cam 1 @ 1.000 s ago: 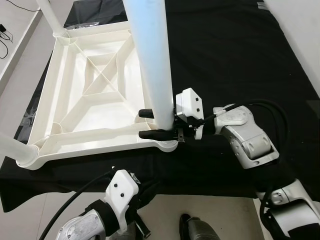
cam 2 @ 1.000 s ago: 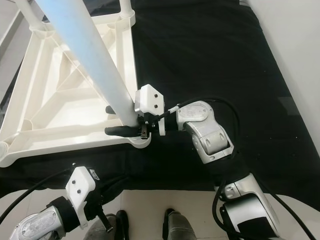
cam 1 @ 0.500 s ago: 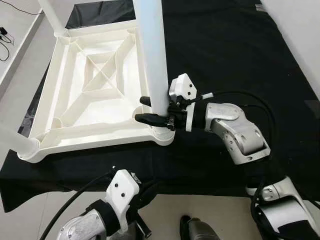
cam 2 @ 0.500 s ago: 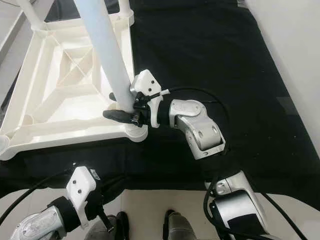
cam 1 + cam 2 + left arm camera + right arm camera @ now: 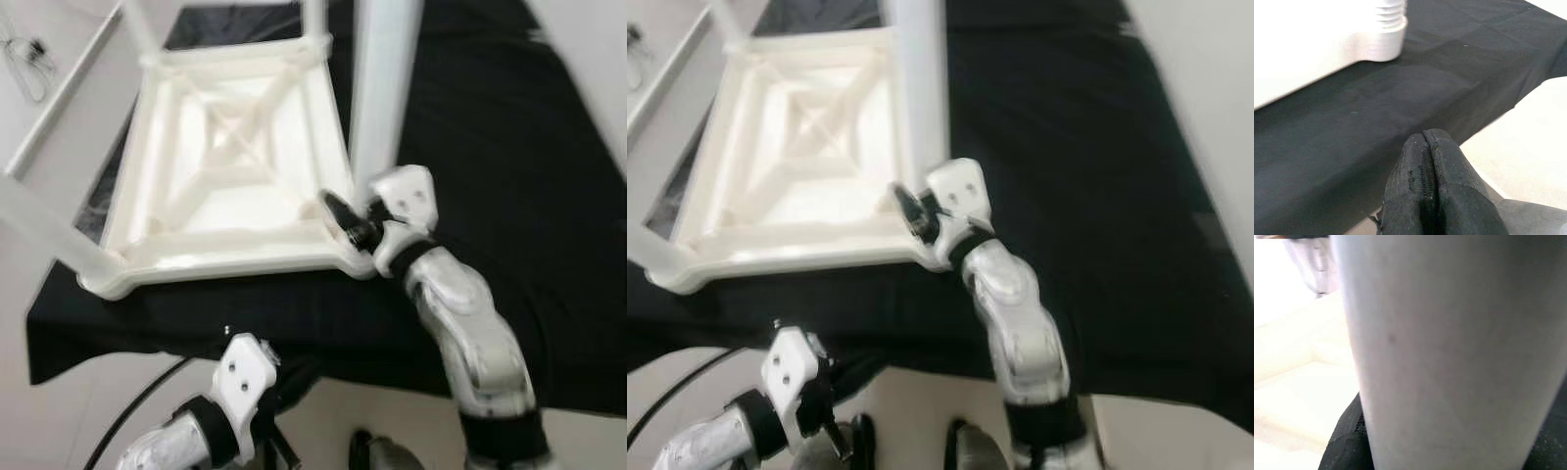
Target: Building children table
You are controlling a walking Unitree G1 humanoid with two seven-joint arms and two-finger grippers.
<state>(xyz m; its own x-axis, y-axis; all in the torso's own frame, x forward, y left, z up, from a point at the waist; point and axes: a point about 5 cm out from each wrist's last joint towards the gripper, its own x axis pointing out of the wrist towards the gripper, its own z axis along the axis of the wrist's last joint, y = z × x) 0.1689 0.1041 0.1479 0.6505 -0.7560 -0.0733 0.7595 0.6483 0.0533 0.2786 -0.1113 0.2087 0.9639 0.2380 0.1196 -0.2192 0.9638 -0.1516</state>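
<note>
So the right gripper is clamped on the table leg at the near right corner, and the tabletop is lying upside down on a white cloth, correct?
Not quite: the cloth is black, not white, as the left eye view shows. The rest holds: the right gripper is clamped on the table leg at the near right corner, and the tabletop lies upside down.
</note>
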